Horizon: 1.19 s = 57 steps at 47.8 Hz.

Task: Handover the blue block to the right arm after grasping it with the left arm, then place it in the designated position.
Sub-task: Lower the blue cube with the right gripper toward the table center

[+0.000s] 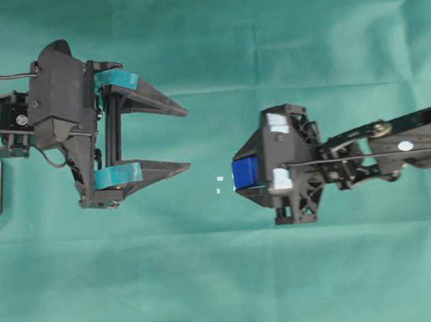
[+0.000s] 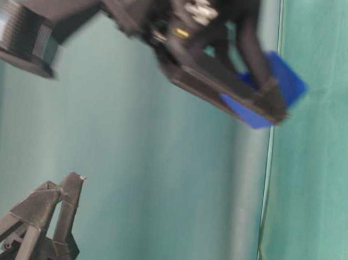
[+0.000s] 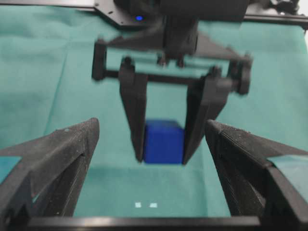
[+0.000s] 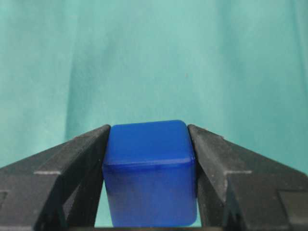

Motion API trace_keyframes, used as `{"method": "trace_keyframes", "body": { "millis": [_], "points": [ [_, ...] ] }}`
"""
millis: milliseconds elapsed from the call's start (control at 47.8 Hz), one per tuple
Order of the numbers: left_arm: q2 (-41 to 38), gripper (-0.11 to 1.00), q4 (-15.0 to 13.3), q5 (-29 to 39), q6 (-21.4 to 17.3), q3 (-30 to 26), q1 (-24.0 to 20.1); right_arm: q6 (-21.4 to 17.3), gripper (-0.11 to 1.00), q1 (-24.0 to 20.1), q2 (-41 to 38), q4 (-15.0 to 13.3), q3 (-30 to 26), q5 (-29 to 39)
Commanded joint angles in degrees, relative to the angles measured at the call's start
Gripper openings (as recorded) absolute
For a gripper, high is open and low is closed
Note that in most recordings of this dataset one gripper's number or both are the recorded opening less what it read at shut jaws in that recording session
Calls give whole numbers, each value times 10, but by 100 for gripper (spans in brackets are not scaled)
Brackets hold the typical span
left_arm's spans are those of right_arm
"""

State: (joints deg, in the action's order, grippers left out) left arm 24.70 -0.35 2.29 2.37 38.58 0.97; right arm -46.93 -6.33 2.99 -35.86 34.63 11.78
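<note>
Now the right gripper [image 1: 240, 175] has the blue block [image 1: 245, 172] pinched between its two black fingers [image 3: 136, 115], held above the green cloth [image 1: 225, 279]. Just beside it lie the white marks [image 1: 219, 184] of the designated position. Over on the left, the left gripper [image 1: 184, 138] hangs wide open, empty, teal-taped fingers [image 1: 137, 95] spread well apart.

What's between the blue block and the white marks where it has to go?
Nothing visible. The right gripper holds the block just right of the marks in the overhead view, with only bare green cloth between. The open left gripper sits farther left, beyond the marks.
</note>
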Motion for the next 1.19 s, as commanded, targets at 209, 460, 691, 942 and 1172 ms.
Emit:
{"method": "trace_keyframes", "body": {
  "millis": [209, 460, 691, 942, 1172],
  "points": [
    [6, 100, -1, -1, 0, -11, -1, -3, 53, 19, -75, 2, -41, -58],
    [6, 100, -1, 2, 0, -11, -1, -3, 53, 29, -113, 2, -55, -76],
    [6, 100, -1, 2, 0, -11, -1, -3, 53, 38, -127, 2, -56, -98],
    [5, 100, 0, 2, 0, -12, -1, -3, 53, 39, -149, 2, -64, -120],
    [5, 100, -1, 2, 0, -12, -1, -3, 53, 39, -184, 2, -85, -131]
  ]
}}
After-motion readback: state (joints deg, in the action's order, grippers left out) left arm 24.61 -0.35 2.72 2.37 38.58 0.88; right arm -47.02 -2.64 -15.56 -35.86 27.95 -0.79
